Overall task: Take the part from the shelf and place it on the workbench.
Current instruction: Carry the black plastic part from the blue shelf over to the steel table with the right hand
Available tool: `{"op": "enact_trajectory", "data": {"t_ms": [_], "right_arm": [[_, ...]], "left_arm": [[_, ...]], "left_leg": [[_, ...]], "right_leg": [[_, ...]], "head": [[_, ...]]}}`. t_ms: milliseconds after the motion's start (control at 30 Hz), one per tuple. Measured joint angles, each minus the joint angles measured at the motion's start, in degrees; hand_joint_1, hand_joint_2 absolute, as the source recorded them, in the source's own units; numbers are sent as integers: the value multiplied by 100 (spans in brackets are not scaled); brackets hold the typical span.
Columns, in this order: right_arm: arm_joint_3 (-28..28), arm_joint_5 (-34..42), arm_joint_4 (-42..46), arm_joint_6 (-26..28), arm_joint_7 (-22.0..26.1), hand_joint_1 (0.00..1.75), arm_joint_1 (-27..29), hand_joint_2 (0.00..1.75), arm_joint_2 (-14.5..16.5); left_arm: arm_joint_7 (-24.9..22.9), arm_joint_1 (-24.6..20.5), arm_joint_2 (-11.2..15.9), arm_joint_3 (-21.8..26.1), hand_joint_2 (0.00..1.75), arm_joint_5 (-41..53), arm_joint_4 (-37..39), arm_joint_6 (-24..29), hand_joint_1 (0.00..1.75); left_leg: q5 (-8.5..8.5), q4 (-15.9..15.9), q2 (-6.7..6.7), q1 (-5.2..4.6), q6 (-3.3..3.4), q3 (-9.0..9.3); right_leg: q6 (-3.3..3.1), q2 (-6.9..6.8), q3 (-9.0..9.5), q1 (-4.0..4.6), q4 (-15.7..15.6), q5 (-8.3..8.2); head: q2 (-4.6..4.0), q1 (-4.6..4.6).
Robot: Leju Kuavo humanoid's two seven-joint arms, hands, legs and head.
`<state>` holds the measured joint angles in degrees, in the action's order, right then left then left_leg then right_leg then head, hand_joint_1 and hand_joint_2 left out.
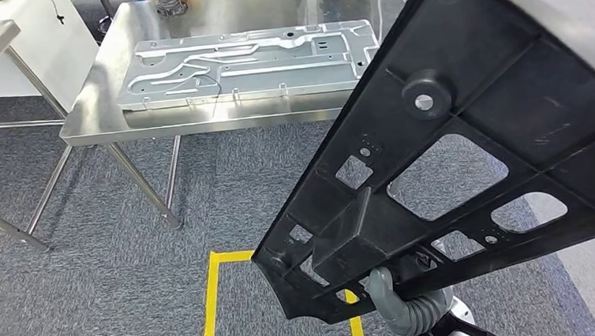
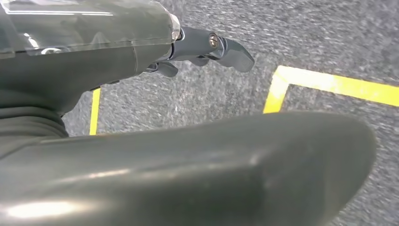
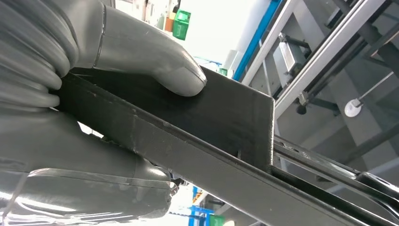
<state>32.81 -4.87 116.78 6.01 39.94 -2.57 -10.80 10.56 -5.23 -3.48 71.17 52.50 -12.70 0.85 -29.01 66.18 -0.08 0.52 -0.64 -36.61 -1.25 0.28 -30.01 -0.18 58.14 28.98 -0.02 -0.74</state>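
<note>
I am finding no readable text, label, brand, number or sign in any view. I am checking the black part (image 1: 467, 148) I am holding in my right hand (image 3: 70, 113): no lettering is showing on it. The grey metal panel (image 1: 247, 63) on the workbench (image 1: 93, 119) is bearing stamped shapes, not characters. The yellow floor tape (image 1: 209, 308) is carrying no words.

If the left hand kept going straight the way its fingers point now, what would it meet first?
Most likely the grey carpet, near the yellow tape; the left hand holds nothing and nothing shows ahead of it, though depth is unclear.
</note>
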Motion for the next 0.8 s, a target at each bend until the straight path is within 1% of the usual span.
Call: {"op": "enact_trajectory", "data": {"t_ms": [33, 67, 100, 133, 200, 233, 267, 300, 367, 400, 433, 467, 500, 533, 567, 600, 633, 667, 733, 767, 800], "right_arm": [[0, -8, 8, 0, 1, 175, 1, 175, 9], [0, -13, 15, 0, 1, 175, -1, 175, 19], [0, -15, 20, -1, 1, 175, -1, 175, 27], [0, -15, 22, -3, 1, 175, -1, 175, 35], [-1, -14, 33, -12, 1, 175, -7, 175, 42], [-4, -4, 40, -35, 1, 175, -15, 175, 44], [-9, 15, 48, -74, 1, 175, -25, 175, 47], [-16, 40, 52, -128, 0, 175, -29, 175, 52], [-40, 78, 55, -241, -1, 175, -26, 175, 71], [-53, 82, 55, -278, -1, 175, -21, 175, 84], [-65, 75, 55, -291, -1, 175, -18, 175, 100], [-73, 63, 55, -288, -1, 175, -18, 175, 117], [-77, 47, 55, -271, -1, 175, -18, 175, 136], [-77, 28, 53, -251, -1, 175, -18, 175, 152], [-75, 9, 51, -236, -1, 175, -18, 175, 167], [-74, -6, 49, -226, -1, 175, -17, 175, 184], [-72, -18, 46, -222, -1, 175, -16, 175, 202], [-72, -26, 46, -227, -1, 175, -15, 175, 223], [-72, -33, 46, -266, -1, 175, -18, 175, 272], [-73, -36, 47, -290, -1, 175, -27, 175, 299], [-75, -40, 48, -308, -1, 175, -34, 175, 327]], "left_arm": [[-1, -2, 2, 0, 0, 1, 0, -1, 0], [-1, -8, 4, 0, 0, 1, 0, -1, 0], [0, -8, 6, 0, 0, 2, 0, -2, 0], [1, -4, 11, 1, 0, 2, 0, -3, 0], [4, 8, 16, 2, 0, 2, 0, -10, 0], [7, 6, 19, 2, 0, 2, 0, -14, 0], [9, -2, 19, 2, 0, 2, 0, -19, 0], [11, -11, 20, 2, 0, 2, 0, -21, 0], [13, -17, 20, 3, 0, 1, 0, -25, 0], [13, -14, 20, 4, 0, -2, 0, -26, 0], [11, -9, 20, 4, 0, -14, 0, -26, 0], [9, -6, 18, 1, 0, -38, 0, -25, 0], [7, -5, 16, -5, 0, -70, 0, -25, 0], [4, -6, 14, -14, 0, -102, 0, -24, 0], [2, -8, 12, -26, 0, -126, 0, -23, 0], [1, -8, 11, -39, 0, -138, 0, -23, 0], [-1, -6, 11, -52, 0, -142, 0, -24, 0], [-3, -5, 11, -64, 0, -143, 0, -25, 0], [-4, -11, 13, -84, 0, -144, 0, -28, 0], [-4, -19, 14, -91, 0, -144, 0, -36, 0], [-4, -25, 14, -96, 0, -144, 0, -46, 0]], "left_leg": [[154, -330, 1, -19, 32, 111], [205, -559, 1, -41, 67, 188], [212, -681, 1, -64, 106, 228], [176, -701, -2, -83, 146, 237], [269, -782, -10, -68, 229, 337], [287, -813, -10, -54, 259, 391], [291, -842, -7, -40, 280, 443], [284, -862, 0, -37, 296, 467], [245, -869, 15, -37, 316, 492], [218, -868, 19, -38, 314, 513], [187, -868, 23, -38, 307, 545], [152, -868, 24, -36, 295, 590], [115, -868, 22, -34, 277, 640], [78, -863, 23, -35, 255, 692], [42, -858, 25, -37, 227, 724], [6, -860, 29, -39, 189, 742], [-4, -831, 34, -42, 146, 761], [-17, -806, 40, -42, 101, 781], [-76, -668, 43, -28, 30, 799], [-166, -512, 40, -19, 10, 732], [-296, -245, 37, -7, -3, 579]], "right_leg": [[19, -1, 53, 1, -5, 35], [45, -1, 86, 1, -13, 65], [79, 0, 114, 0, -19, 83], [124, 2, 134, 1, -6, 76], [204, 2, 165, 1, 65, 76], [231, -1, 133, -2, 180, 105], [247, -3, 33, -8, 382, 191], [263, -4, -144, -19, 687, 324], [303, -4, -615, -36, 1364, 602], [325, -5, -791, -46, 1543, 642], [343, -8, -866, -57, 1519, 553], [353, -13, -832, -67, 1282, 341], [350, -23, -713, -73, 894, 55], [335, -38, -587, -70, 521, -144], [300, -56, -494, -57, 252, -192], [254, -68, -441, -39, 109, -179], [196, -72, -424, -24, 73, -126], [141, -68, -395, -16, 58, -116], [59, -57, -291, -32, 5, -221], [34, -56, -245, -38, -5, -216], [12, -56, -213, -42, -12, -204]], "head": [[0, 0], [0, -1], [0, -1], [0, -2], [0, -2], [0, -1], [0, -1], [0, 0], [0, 0], [0, 0], [0, 0], [0, 0], [0, 0], [0, 0], [0, -1], [0, -1], [0, -1], [0, -1], [0, -1], [0, -1], [0, -1]]}}
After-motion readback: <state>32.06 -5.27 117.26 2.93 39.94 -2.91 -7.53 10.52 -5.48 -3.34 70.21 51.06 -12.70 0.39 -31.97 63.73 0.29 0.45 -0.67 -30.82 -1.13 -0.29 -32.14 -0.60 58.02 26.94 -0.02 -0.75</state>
